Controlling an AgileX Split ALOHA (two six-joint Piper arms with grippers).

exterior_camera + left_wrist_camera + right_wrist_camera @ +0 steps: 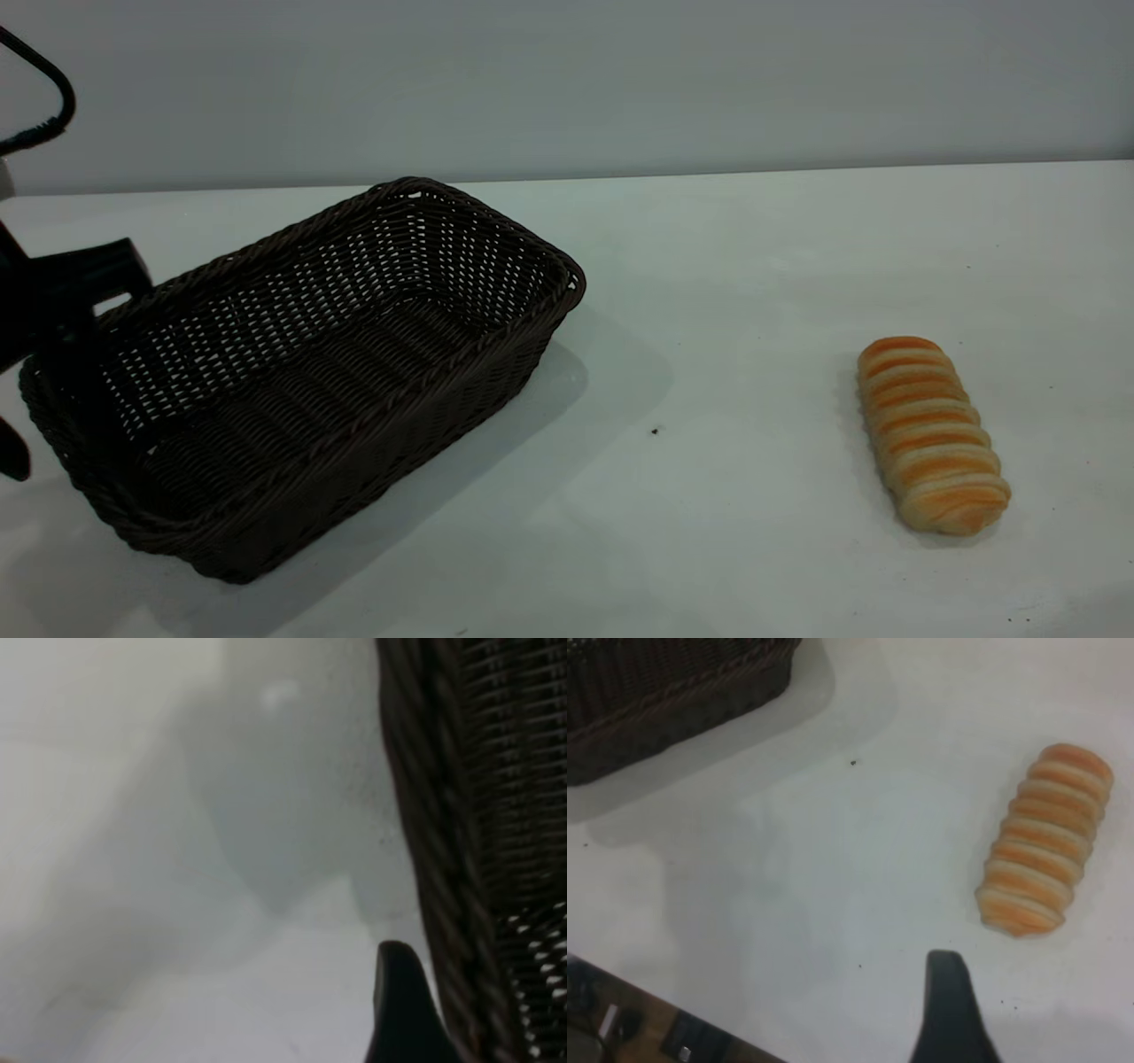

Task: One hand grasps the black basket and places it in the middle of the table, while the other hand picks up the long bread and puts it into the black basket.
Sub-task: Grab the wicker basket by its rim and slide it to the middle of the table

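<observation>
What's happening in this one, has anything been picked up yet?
Not the bread. The left gripper is at the left end of the black basket, right at its rim; whether it grips is unclear. The basket sits left of centre and holds nothing. The long bread lies untouched on the table at the right, with the right gripper hovering nearby.

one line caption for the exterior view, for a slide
Left gripper at the black basket rim; long bread lies apart on the table.
</observation>
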